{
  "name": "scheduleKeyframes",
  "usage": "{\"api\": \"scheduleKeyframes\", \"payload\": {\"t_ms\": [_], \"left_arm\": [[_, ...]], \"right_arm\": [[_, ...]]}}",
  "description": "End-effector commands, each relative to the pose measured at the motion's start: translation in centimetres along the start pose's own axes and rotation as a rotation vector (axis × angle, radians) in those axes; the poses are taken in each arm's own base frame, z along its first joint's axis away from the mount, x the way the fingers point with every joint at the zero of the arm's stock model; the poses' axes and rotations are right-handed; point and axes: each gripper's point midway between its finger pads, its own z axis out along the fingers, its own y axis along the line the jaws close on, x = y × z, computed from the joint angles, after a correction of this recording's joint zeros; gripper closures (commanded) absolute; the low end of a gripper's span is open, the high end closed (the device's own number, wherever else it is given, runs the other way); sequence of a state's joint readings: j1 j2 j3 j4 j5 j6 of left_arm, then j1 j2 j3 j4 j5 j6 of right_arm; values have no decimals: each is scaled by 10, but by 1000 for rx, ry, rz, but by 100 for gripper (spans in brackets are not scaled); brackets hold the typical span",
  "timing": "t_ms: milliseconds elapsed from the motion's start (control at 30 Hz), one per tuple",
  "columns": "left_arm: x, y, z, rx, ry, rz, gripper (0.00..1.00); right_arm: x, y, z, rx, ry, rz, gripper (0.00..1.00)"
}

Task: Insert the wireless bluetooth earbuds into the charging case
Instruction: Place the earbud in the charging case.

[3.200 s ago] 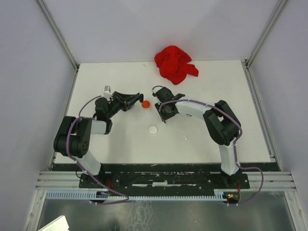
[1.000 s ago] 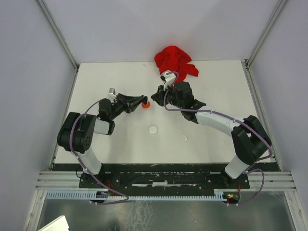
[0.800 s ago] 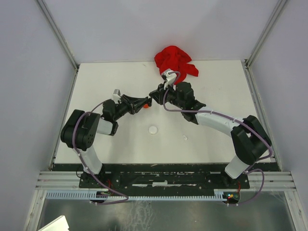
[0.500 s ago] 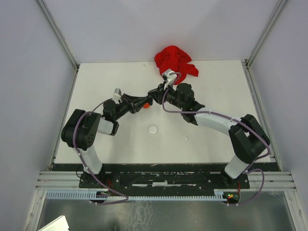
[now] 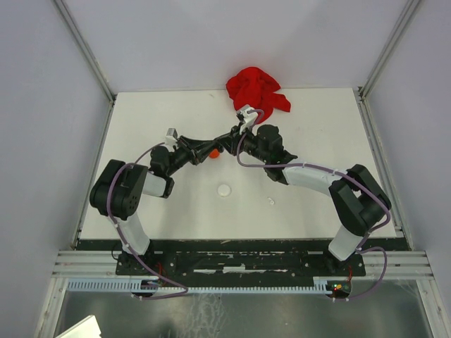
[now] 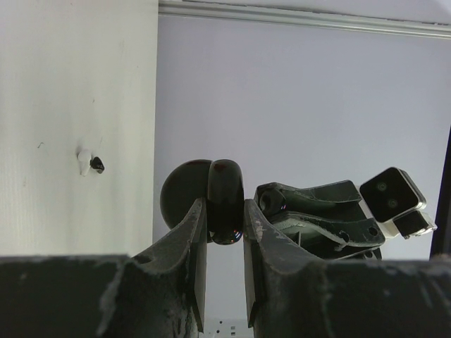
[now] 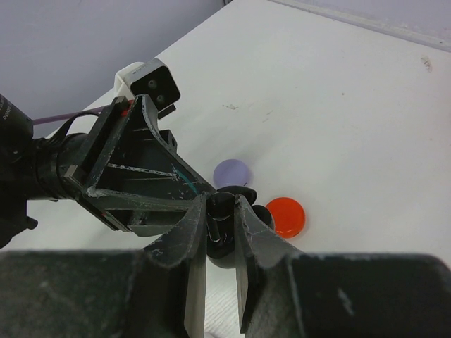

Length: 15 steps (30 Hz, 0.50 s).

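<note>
My left gripper [image 6: 224, 211] is shut on a black round charging case [image 6: 225, 190], held edge-on above the table with its lid [image 6: 182, 193] swung open. My right gripper [image 7: 220, 209] is shut on a small black earbud [image 7: 224, 211] and presses it at the black case [image 7: 227, 255]. In the top view the two grippers meet tip to tip, left [image 5: 207, 148] and right [image 5: 224, 144], over the far middle of the table. A tiny white earbud [image 5: 270, 201] lies on the table; one also shows in the left wrist view [image 6: 89, 162].
A red disc [image 5: 212, 153] [image 7: 285, 216] lies just under the grippers and a lilac disc [image 7: 232, 171] next to it. A white disc [image 5: 224, 189] lies nearer the arms. A red cloth [image 5: 255, 91] is bunched at the far edge.
My right gripper has swung up and left to meet the left gripper, and the left gripper has shifted right. The tips now touch over the red disc.
</note>
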<state>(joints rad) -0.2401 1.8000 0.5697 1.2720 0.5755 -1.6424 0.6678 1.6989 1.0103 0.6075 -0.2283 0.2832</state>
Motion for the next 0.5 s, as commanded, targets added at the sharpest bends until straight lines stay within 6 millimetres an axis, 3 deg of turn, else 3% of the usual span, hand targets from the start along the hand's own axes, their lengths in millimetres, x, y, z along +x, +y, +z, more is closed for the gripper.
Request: {"api": "scheduleKeyframes", "payload": {"t_ms": [0,467], "left_arm": [[5,-36,1,105,19,15,97],[9,-41,-3,124,30,30,97]], "right_arm": [[-16,1,3,-18,-66,-8,90],[-11,-9,2,0,-57,-2,91]]}}
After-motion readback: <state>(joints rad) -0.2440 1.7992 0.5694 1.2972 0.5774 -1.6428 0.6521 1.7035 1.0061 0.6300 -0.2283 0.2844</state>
